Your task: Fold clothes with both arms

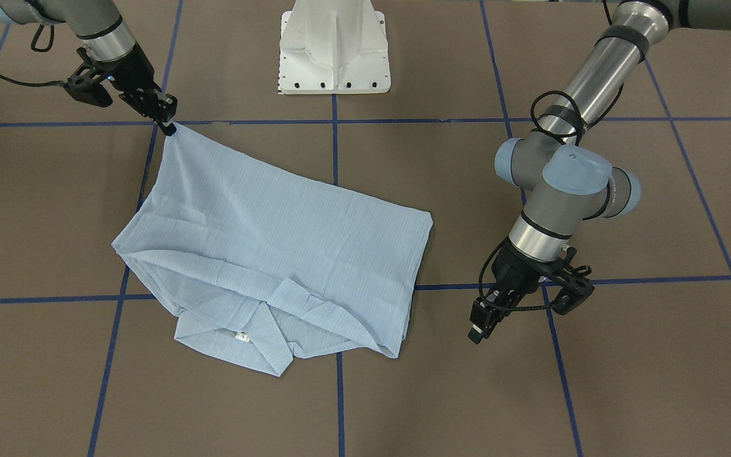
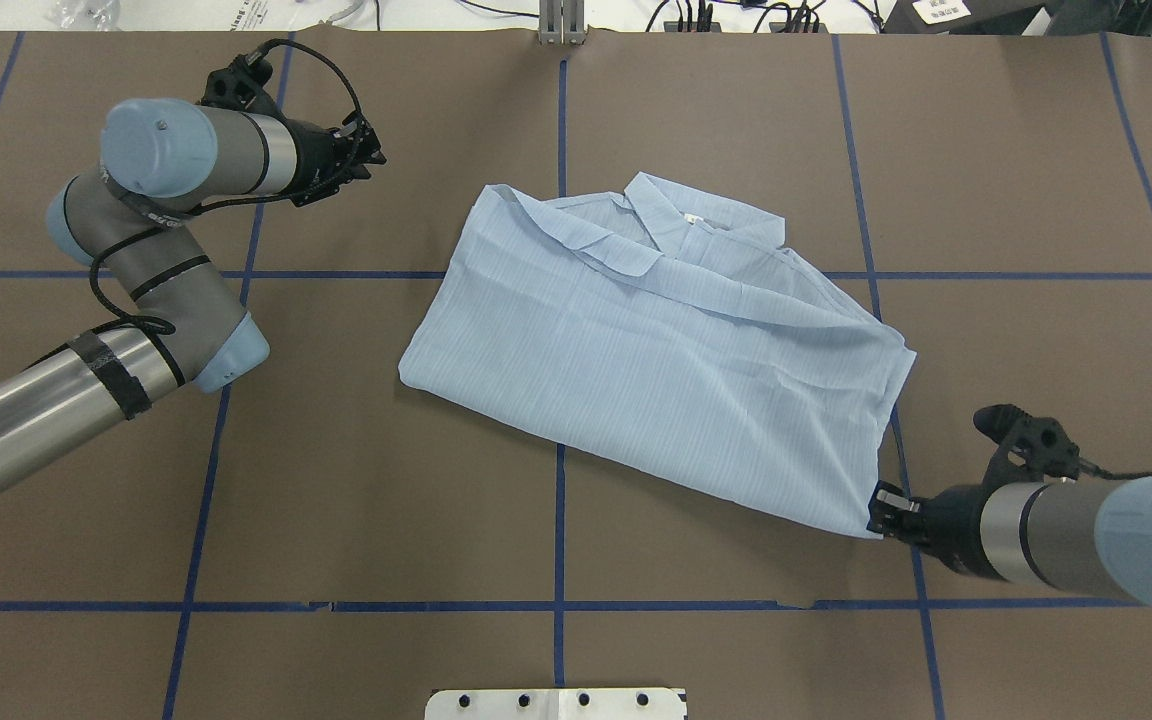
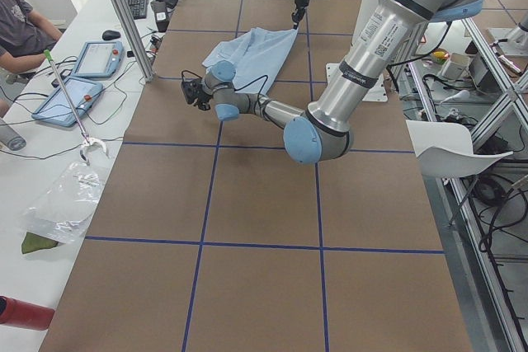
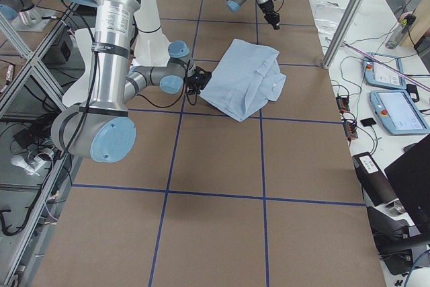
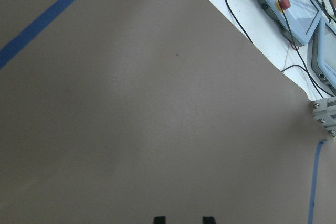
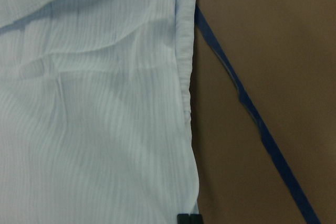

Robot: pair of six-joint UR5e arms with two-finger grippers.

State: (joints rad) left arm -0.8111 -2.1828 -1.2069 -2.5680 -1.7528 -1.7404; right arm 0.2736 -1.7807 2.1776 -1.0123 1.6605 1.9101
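One shirt (image 2: 656, 360) lies folded on the table (image 2: 336, 450); seen from overhead, we find its collar (image 2: 671, 215) at twelve o'clock. Our right gripper (image 2: 879, 510) pinches the shirt's corner at five o'clock, fingers pressed together on the cloth. Our left gripper (image 2: 374, 162) hovers at ten o'clock, well apart from the shirt, fingers spread.

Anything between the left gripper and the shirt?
Nothing visible. The left gripper hangs open beside the shirt, with only bare table and a blue tape line between them. The right gripper pinches a shirt corner.
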